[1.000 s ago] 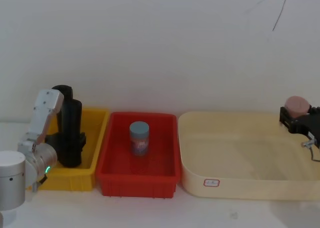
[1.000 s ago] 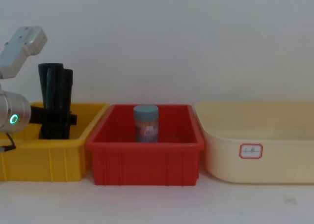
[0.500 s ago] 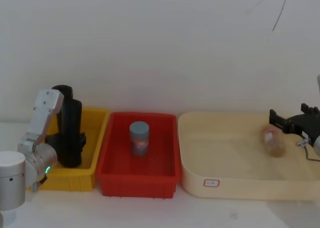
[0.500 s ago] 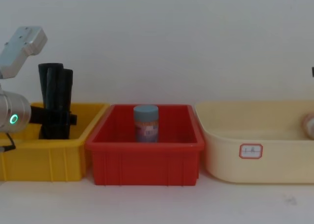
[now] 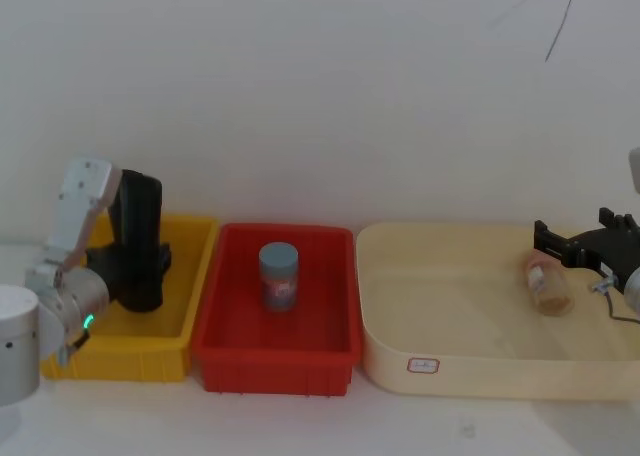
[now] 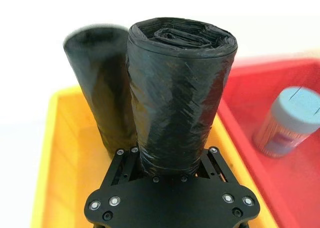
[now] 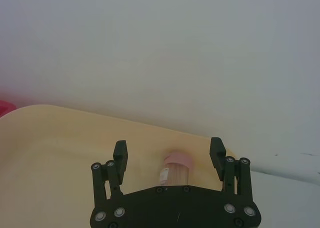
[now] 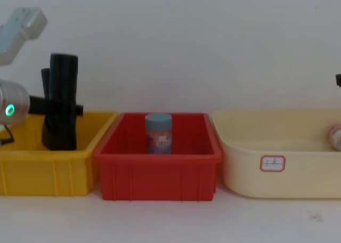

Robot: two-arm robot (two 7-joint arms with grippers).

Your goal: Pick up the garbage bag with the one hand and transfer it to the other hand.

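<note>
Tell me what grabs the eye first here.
The left gripper clamps the black garbage bag upright in the yellow bin, with a second black roll just behind it. At far right, the right gripper sits open next to a pink-lidded jar lying in the cream tub. A blue-lidded jar stands alone in the red bin between them.
</note>
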